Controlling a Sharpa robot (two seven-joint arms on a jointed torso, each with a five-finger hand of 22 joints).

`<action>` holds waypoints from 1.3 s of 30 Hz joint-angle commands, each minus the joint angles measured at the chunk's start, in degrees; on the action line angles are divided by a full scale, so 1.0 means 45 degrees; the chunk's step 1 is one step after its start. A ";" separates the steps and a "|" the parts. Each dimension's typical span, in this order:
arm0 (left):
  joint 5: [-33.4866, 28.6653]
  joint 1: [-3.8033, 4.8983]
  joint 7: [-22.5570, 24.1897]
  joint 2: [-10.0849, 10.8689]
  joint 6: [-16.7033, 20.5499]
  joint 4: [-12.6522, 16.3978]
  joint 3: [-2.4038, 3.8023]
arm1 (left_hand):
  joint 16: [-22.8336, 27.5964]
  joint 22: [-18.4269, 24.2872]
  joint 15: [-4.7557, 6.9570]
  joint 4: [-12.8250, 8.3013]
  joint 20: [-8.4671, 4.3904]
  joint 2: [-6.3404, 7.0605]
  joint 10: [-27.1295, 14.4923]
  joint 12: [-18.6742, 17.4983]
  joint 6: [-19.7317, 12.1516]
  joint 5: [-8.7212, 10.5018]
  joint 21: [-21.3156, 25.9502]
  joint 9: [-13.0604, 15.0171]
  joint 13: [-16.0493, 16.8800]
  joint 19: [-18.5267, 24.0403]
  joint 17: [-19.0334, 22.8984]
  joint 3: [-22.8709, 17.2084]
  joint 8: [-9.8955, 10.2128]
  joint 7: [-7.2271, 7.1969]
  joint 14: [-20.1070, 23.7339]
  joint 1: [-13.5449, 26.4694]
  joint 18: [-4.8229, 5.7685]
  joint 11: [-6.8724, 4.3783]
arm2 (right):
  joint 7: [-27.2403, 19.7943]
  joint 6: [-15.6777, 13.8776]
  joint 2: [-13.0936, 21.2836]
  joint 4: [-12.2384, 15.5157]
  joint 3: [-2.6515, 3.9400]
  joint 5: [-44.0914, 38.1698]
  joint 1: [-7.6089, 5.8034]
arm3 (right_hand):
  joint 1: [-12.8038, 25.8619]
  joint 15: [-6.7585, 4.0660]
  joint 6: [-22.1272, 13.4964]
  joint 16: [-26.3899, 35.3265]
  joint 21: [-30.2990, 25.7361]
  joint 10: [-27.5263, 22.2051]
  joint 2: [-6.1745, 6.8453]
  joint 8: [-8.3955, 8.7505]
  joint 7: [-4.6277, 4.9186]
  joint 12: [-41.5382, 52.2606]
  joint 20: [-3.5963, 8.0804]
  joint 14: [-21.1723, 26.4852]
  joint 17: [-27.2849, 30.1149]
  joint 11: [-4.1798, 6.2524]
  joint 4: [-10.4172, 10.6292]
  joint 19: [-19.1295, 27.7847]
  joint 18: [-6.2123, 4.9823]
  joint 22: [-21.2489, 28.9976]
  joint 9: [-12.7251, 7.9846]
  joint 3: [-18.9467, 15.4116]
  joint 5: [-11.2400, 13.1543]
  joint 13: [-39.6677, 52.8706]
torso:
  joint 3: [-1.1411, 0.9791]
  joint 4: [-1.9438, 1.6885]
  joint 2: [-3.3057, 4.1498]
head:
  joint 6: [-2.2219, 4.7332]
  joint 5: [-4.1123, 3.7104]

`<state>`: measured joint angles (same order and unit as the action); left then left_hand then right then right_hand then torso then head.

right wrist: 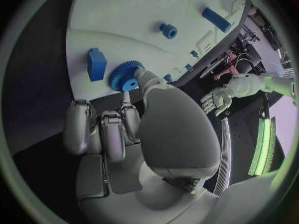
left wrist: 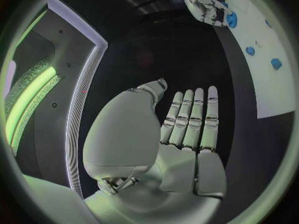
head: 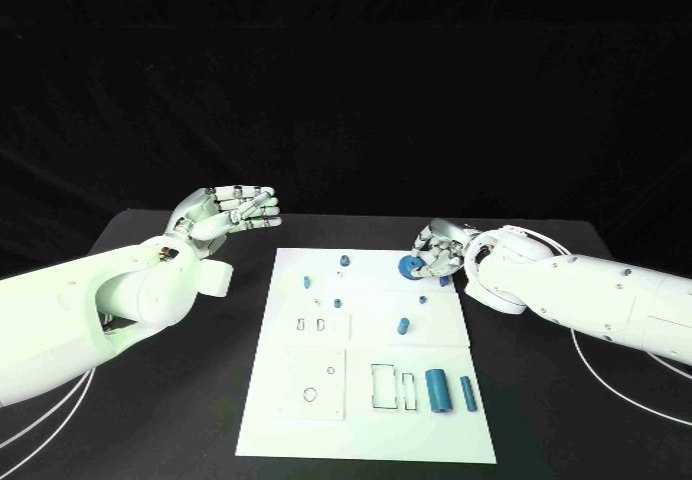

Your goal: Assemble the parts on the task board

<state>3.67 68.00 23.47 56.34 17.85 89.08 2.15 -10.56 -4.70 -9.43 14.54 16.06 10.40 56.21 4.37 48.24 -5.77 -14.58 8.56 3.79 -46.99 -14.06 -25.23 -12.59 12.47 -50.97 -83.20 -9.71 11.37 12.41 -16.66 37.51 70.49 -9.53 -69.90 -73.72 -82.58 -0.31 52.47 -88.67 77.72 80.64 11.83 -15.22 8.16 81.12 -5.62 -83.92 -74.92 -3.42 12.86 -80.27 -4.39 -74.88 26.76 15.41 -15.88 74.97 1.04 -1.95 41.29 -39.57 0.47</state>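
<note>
The right hand [head: 437, 253] was at the far right part of the task board [head: 368, 430] and held the blue gear [right wrist: 123, 75] with thumb and finger; the left hand [head: 227, 212] was raised left of the board, holding nothing, fingers apart; two blue cylinders [head: 437, 390] lay near the front right corner.

Lighting: dim room, pale greenish wash.
White task board [head: 368, 400] bright against dark table [head: 188, 420]; wrist views bend straight edges.
</note>
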 commanded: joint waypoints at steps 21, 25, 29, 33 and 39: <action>-0.0017 0.0018 0.0077 -0.0109 -0.0324 -0.0032 0.0011 | 0.0069 0.0025 -0.0054 0.0006 -0.0002 -0.0018 -0.0003 -0.0087 -0.0084 0.0068 0.0078 -0.0019 0.0006 0.0122 -0.0024 -0.0059 0.0077 0.0405 0.0047 -0.0097 -0.0156 0.0036 | 0.0565 -0.2821 -0.0555 0.1899 -0.0023 -0.3557 0.0002 | 0.0129 -0.0335 0.0953 -0.0128 0.0481 0.0654 0.0053 -0.0300 -0.0350 0.0499 0.0267 -0.1230 -0.2783 0.0319 -0.0035 -0.0440 0.0267 -0.0680 0.0036 0.2022 -0.0060 0.1268 | 0.0010 -0.0010 -0.0024 | 0.0142 0.0042; -0.0001 0.0018 0.0066 -0.0157 -0.0334 -0.0015 0.0011 | 0.0069 0.0025 -0.0054 0.0006 -0.0002 -0.0018 -0.0003 -0.0087 -0.0084 0.0068 0.0078 -0.0019 0.0006 0.0122 -0.0024 -0.0059 0.0077 0.0405 0.0047 -0.0097 -0.0156 0.0036 | 0.0739 -0.2742 -0.1103 0.1842 -0.0030 -0.3979 0.0027 | 0.0153 -0.0335 0.0940 -0.0126 0.0477 0.0663 0.0074 -0.0289 -0.0351 0.0505 0.0269 -0.1228 -0.2776 0.0321 -0.0045 -0.0437 0.0266 -0.0678 0.0034 0.2066 -0.0059 0.1281 | 0.0012 -0.0025 -0.0017 | 0.0155 0.0041; 0.0014 0.0018 0.0056 -0.0186 -0.0334 -0.0001 0.0011 | 0.0069 0.0025 -0.0054 0.0006 -0.0002 -0.0018 -0.0003 -0.0087 -0.0084 0.0068 0.0078 -0.0019 0.0006 0.0122 -0.0024 -0.0059 0.0077 0.0405 0.0047 -0.0097 -0.0156 0.0036 | 0.0788 -0.2672 -0.1596 0.1651 -0.0046 -0.4151 0.0088 | 0.0158 -0.0337 0.0922 -0.0125 0.0481 0.0662 0.0101 -0.0275 -0.0349 0.0500 0.0271 -0.1228 -0.2772 0.0322 -0.0075 -0.0441 0.0268 -0.0687 0.0030 0.2124 -0.0061 0.1279 | 0.0016 -0.0036 -0.0001 | 0.0167 0.0043; 0.0020 0.0019 0.0047 -0.0232 -0.0332 -0.0005 0.0011 | 0.0069 0.0025 -0.0054 0.0006 -0.0002 -0.0018 -0.0003 -0.0087 -0.0084 0.0068 0.0078 -0.0019 0.0006 0.0122 -0.0024 -0.0059 0.0077 0.0405 0.0047 -0.0097 -0.0156 0.0036 | 0.0790 -0.2587 -0.2032 0.1389 -0.0062 -0.4217 0.0186 | 0.0159 -0.0337 0.0917 -0.0128 0.0477 0.0664 0.0109 -0.0271 -0.0348 0.0501 0.0272 -0.1230 -0.2782 0.0322 -0.0087 -0.0439 0.0266 -0.0684 0.0029 0.2146 -0.0061 0.1282 | 0.0017 -0.0029 0.0010 | 0.0174 0.0060; 0.0023 0.0020 0.0039 -0.0293 -0.0339 0.0006 0.0011 | 0.0069 0.0025 -0.0054 0.0006 -0.0002 -0.0018 -0.0003 -0.0087 -0.0084 0.0068 0.0078 -0.0019 0.0006 0.0122 -0.0024 -0.0059 0.0077 0.0405 0.0047 -0.0097 -0.0156 0.0036 | 0.0727 -0.2484 -0.2564 0.0928 -0.0079 -0.4246 0.0403 | 0.0166 -0.0337 0.0905 -0.0127 0.0471 0.0673 0.0124 -0.0261 -0.0343 0.0509 0.0273 -0.1229 -0.2779 0.0318 -0.0105 -0.0434 0.0265 -0.0679 0.0027 0.2183 -0.0060 0.1296 | 0.0012 -0.0025 0.0019 | 0.0138 0.0068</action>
<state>3.71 68.00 23.35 55.19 17.36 88.93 2.15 -10.56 -4.64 -9.43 14.54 16.05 10.40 56.21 4.37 48.24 -5.77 -14.58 8.56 3.79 -46.99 -14.11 -25.23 -12.59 12.47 -50.97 -83.20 -9.71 11.37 15.53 -28.36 26.16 74.99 -9.87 -87.22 -72.10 -82.01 -1.45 54.21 -88.89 79.76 83.24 12.54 -15.55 7.84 83.31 -4.31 -83.83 -74.94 -1.85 11.95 -81.98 -3.51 -74.92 26.54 24.40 -15.99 74.94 1.10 -2.07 41.34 -38.83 0.79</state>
